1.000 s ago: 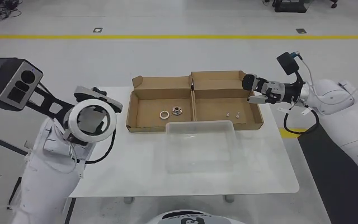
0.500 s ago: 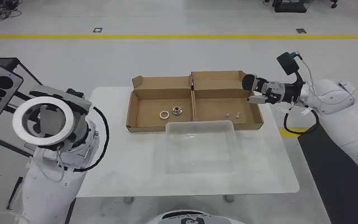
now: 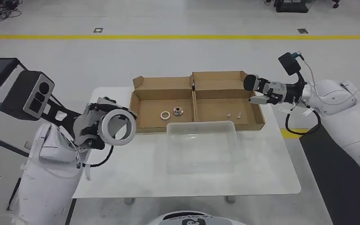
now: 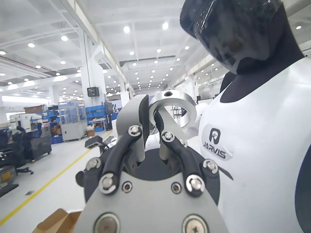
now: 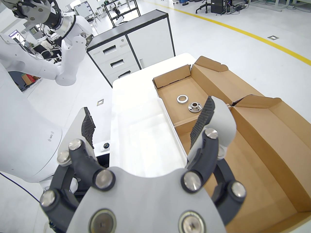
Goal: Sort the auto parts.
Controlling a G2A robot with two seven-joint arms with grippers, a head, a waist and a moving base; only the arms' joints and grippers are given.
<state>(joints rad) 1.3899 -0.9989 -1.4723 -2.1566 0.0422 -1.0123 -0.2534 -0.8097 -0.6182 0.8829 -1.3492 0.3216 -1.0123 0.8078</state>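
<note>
Left gripper (image 4: 151,120) is clamped on the metal collar (image 4: 181,98), one finger through the bore, one outside the wall. In the top view the collar is held aloft at frame left, beside the cardboard box (image 3: 163,94). Right gripper (image 5: 149,109) is spread wide over the box's right bay.

Judgement: turn the wrist down, lower the collar beside the small ring (image 5: 182,98), release low.

No long axis. The bore faces the lens and the screw hole points to frame top.
</note>
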